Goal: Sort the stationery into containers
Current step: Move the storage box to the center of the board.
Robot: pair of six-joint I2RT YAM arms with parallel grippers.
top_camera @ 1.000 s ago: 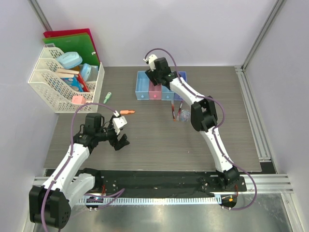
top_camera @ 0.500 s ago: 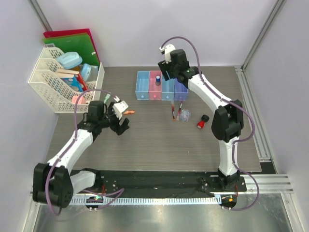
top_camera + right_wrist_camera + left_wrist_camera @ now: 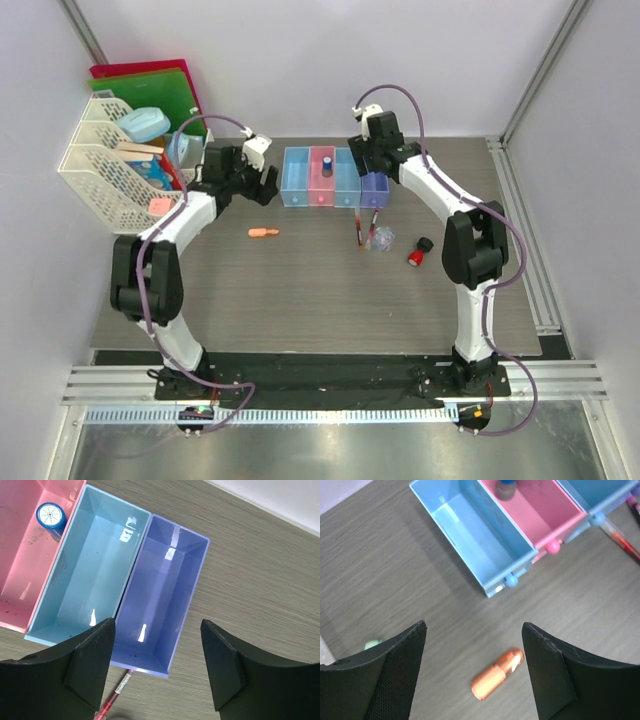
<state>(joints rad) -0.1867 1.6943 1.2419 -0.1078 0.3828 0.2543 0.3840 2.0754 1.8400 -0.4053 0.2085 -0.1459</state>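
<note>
The four joined bins (image 3: 297, 190) stand at the back middle: light blue, pink, light blue, purple-blue. A small blue piece (image 3: 327, 166) lies in the pink bin (image 3: 22, 565). My right gripper (image 3: 368, 165) hovers open and empty over the purple-blue bin (image 3: 160, 595). My left gripper (image 3: 262, 186) is open and empty, left of the bins, above the orange marker (image 3: 497, 674). The marker also shows in the top view (image 3: 262, 233). Two red-and-black pens (image 3: 364, 228), a clear lump (image 3: 382, 240) and a red piece (image 3: 417, 256) lie in front of the bins. A green piece (image 3: 372, 644) peeks beside the left finger.
A white lattice rack (image 3: 105, 185) with boxes stands at the back left, red and green folders (image 3: 150, 88) behind it. A pink item (image 3: 162, 205) lies at the rack's front. A metal rail (image 3: 525, 230) runs along the right edge.
My left arm has swung from the front left to the back, beside the leftmost bin. My right gripper moved right from the pink bin to the purple-blue one. The blue piece now shows in the pink bin.
</note>
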